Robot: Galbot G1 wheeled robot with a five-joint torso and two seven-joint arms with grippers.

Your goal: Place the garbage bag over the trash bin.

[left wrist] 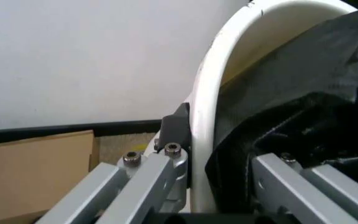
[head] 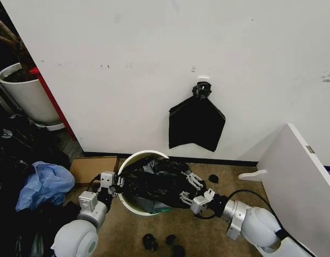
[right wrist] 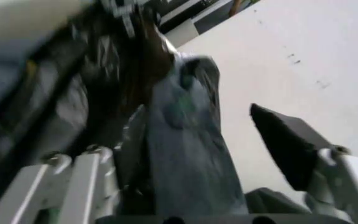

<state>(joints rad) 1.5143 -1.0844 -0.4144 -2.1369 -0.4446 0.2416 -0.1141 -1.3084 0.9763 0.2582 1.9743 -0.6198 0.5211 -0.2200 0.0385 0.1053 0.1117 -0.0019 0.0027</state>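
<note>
Trash bin [head: 134, 163]: standing on the floor at lower centre of the head view, against the white wall [head: 154, 64]; its cream rim is showing bare on the left and far side.
Garbage bag [head: 159, 184]: lying crumpled across the bin's mouth and spilling over the right edge; it is not yet spreading around the rim.
Left gripper [head: 118, 182]: sitting at the bin's left rim; in the left wrist view the fingers [left wrist: 135, 186] are closed, pinching the rim, with bag film lying just inside the wall.
Right gripper [head: 189, 189]: working at the right side of the bin, lower centre-right; in the right wrist view its fingers [right wrist: 73, 186] are spread wide, with bag film running between them, not pinching it.
Step in hand: judging by the layout, the bag's mouth is being opened and drawn over the rim; roughly mid-task.
Next move calls for: pulling the film outward and down past the bare left rim, evenly on both sides, without tipping the bin.
Surroundings: a flat black bundle [head: 196, 123] is hanging on the wall above; cardboard [head: 91, 168] is lying left of the bin.
</note>
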